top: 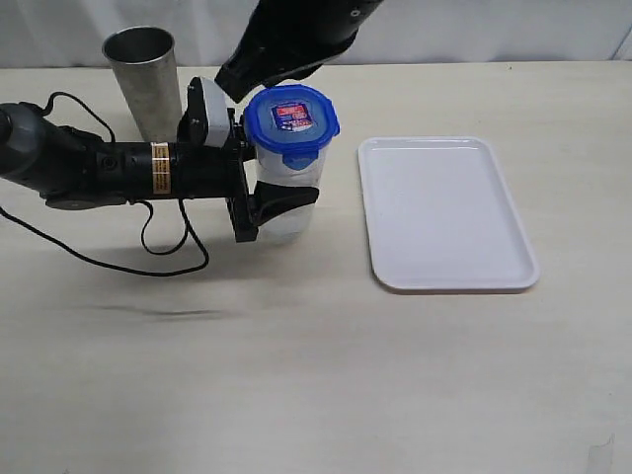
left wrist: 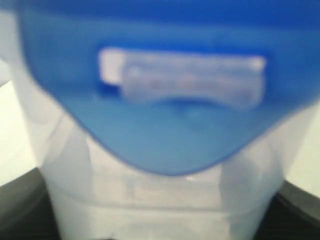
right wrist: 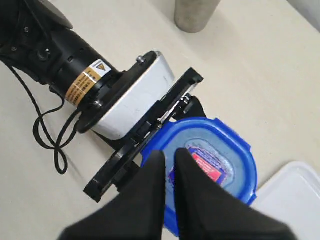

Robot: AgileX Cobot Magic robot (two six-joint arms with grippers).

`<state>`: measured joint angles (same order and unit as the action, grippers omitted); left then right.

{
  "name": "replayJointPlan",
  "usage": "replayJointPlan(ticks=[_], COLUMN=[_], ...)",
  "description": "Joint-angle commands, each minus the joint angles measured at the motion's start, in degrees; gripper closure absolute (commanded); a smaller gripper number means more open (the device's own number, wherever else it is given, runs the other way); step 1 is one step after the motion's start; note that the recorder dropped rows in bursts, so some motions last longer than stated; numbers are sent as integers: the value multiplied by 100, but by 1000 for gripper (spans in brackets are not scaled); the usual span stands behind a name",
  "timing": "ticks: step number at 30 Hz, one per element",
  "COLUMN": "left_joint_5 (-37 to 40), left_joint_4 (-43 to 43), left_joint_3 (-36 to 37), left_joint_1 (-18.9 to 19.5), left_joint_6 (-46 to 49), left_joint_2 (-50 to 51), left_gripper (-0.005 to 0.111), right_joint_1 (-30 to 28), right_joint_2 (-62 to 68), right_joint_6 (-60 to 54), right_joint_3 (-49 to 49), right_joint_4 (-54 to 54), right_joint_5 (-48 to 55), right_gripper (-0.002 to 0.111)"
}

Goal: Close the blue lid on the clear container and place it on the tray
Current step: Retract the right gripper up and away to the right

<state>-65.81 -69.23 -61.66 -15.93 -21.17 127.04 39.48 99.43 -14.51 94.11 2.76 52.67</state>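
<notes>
The blue lid point(top: 291, 120) already sits on top of the clear container point(top: 286, 225), which is held upright above the counter point(top: 316, 375). The one tab facing the exterior view looks folded down, but I cannot tell whether all the tabs are latched. So closing is at or near its end, and the move to the tray point(top: 446, 212) is not yet done. The tray lies bare at three o'clock from the container, just beside it but apart.

The left fingers point(top: 286, 200) are clamped on the container's body from nine o'clock, one on each side, below the lid. The right fingers point(right wrist: 159, 172) are almost together, with only a slit between them. They hold nothing and hang right over the lid's rim; I cannot tell if they touch it. A metal cup point(top: 145, 79) stands at ten o'clock from the container, clear of both arms.
</notes>
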Motion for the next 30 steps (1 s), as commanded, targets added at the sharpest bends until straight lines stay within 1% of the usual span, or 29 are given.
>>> replayJointPlan(ticks=[1,6,9,14,18,24,27,30], left_joint_5=[-415,-415,-415,-415,-415,-415,-415,-415], left_joint_4=[134,249,249,334,355,355,331,332], left_joint_3=[-40,-40,-40,-40,-40,-40,-40,-40], left_joint_1=[-4,-4,-4,-4,-4,-4,-4,-4], left_joint_6=[8,-157,-157,-157,-157,-157,-168,-180], left_joint_2=[-77,-90,-90,-90,-90,-90,-90,-90], left_gripper=[107,107,107,107,107,107,107,107], right_joint_1=[-30,-30,-30,-30,-30,-30,-30,-30], right_joint_2=[-681,-1515,-2238,-3202,-3976,-5344,-5995,-6694], right_joint_6=[104,1497,1631,1664,1689,1689,1689,1689], right_joint_3=[-1039,-2263,-3042,-3801,-4307,-5371,-5689,-5880], right_joint_4=[-346,-1835,-1890,-1890,-1722,-1580,-1542,-1260], right_joint_5=[-1081,-2076,-3058,-3793,-4051,-4701,-4592,-4095], right_gripper=[103,103,103,103,103,103,103,103])
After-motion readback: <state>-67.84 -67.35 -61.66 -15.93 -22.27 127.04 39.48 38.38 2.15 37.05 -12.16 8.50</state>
